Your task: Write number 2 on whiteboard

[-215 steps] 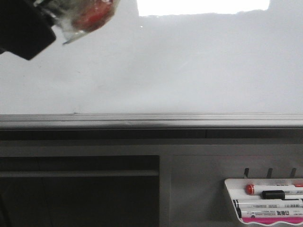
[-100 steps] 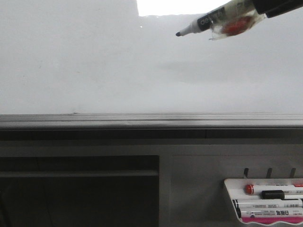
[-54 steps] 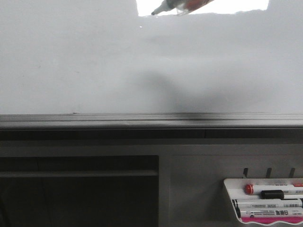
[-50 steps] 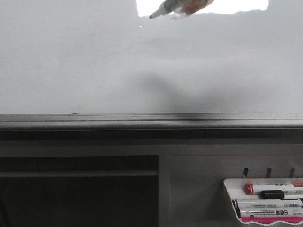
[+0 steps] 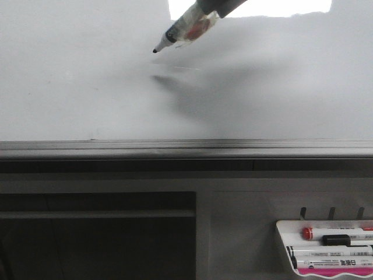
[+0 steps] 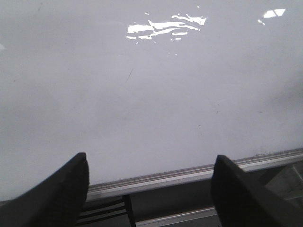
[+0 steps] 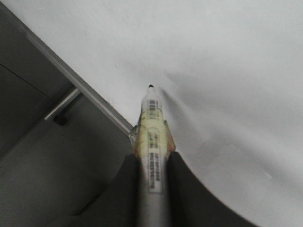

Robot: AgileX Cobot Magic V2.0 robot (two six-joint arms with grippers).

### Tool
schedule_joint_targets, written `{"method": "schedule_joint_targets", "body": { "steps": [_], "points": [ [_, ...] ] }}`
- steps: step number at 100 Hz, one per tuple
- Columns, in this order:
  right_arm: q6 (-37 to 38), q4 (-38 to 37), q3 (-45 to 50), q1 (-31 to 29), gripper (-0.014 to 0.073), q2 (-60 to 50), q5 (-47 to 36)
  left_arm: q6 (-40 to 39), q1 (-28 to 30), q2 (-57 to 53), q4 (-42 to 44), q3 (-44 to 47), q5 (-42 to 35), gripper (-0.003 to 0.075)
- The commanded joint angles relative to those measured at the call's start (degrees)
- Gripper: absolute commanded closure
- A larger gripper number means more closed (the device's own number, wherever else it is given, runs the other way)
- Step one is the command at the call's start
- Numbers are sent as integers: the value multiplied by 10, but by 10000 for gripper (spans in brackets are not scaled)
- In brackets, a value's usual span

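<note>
The whiteboard (image 5: 87, 87) fills the upper half of the front view, with its grey ledge (image 5: 175, 147) below. No number 2 shows on it. My right gripper (image 5: 220, 6) enters from the top edge, shut on a black-tipped marker (image 5: 186, 29) that slants down-left. Its tip (image 5: 155, 51) is close to the board, just above its shadow; I cannot tell if it touches. In the right wrist view the fingers (image 7: 184, 189) clamp the marker (image 7: 152, 137) over the board (image 7: 227, 56). My left gripper (image 6: 151, 189) is open and empty, facing the board (image 6: 151, 94).
A small white marker tray (image 5: 285, 233) hangs at the lower right below the ledge and holds several markers (image 5: 332, 239). A dark panel (image 5: 93, 233) lies at the lower left. A bright light reflection (image 5: 280, 7) sits at the board's top.
The marker has come down and to the left from the top edge, closer to the board. Its shadow on the board has grown darker and nearer the tip.
</note>
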Motion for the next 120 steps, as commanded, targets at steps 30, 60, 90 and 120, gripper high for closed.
{"method": "schedule_joint_targets", "body": {
  "steps": [30, 60, 90, 120],
  "points": [
    [3, -2, -97, -18, 642, 59, -2, -5, 0, 1, -7, -16, -40, 231],
    [7, -13, -112, -85, 642, 55, 64, -5, 0, 1, -6, -16, -40, 231],
    [7, -16, -87, -61, 642, 71, 84, -5, 0, 1, -5, -16, -40, 231],
    [9, -7, -88, -26, 642, 111, 32, -5, 0, 1, -5, -16, -40, 230]
  ]
}}
